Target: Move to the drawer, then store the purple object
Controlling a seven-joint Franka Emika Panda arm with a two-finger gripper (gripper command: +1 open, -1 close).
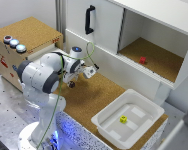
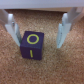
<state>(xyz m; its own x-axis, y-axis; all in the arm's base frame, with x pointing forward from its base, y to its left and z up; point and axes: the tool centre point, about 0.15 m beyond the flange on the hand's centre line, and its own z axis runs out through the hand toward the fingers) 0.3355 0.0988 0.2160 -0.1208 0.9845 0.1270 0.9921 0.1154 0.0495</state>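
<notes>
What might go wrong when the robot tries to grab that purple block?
The purple block sits turned at an angle between the open fingers of the hand, so it might twist or slip out when they close. In the exterior view the wooden box is behind the arm, and its drawer isn't visible, so it may be shut.

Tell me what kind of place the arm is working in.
Probably a robotics lab test bench, not a real kitchen: a cork-topped wooden box with coloured buttons, a white cabinet over a cork surface, and a white plastic tub.
</notes>
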